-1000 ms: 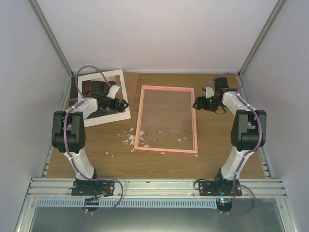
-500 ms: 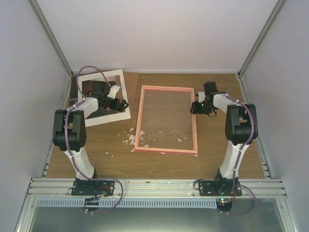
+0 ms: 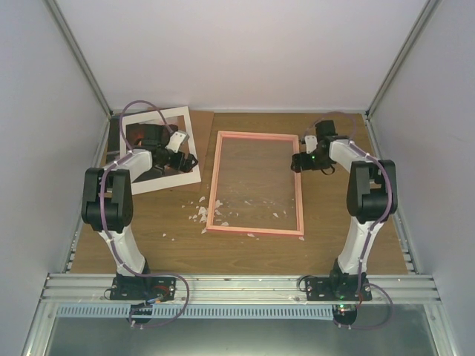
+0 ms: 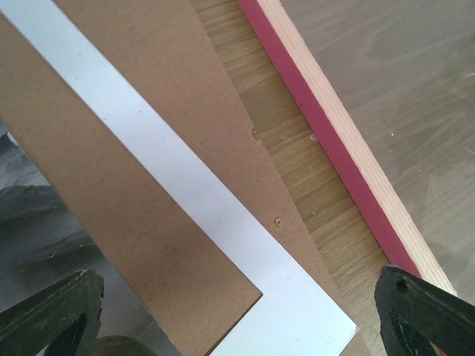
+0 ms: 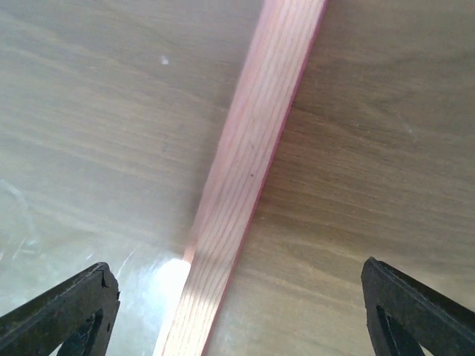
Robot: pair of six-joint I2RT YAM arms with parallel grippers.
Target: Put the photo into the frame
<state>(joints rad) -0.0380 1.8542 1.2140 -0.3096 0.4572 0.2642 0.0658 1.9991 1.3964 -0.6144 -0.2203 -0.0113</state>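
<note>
At centre, frame (image 3: 256, 184) flat, long axis near-to-far, right gripper (image 3: 297, 162) wide astride its rail, left gripper (image 3: 188, 159) wide

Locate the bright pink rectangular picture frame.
The pink frame lies flat on the wooden table, centre of the top view, white cardboard mat to its left, right pincer over its right rail.

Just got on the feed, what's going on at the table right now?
Neither arm is holding anything. The pink frame lies flat mid-table with only its clear pane, no picture in it. The right gripper is open over the frame's right rail near the far corner, with the rail running between its fingers. The left gripper is open above the pile at far left: white mat, brown backing board and the photo, which is not yet in the frame.
</note>
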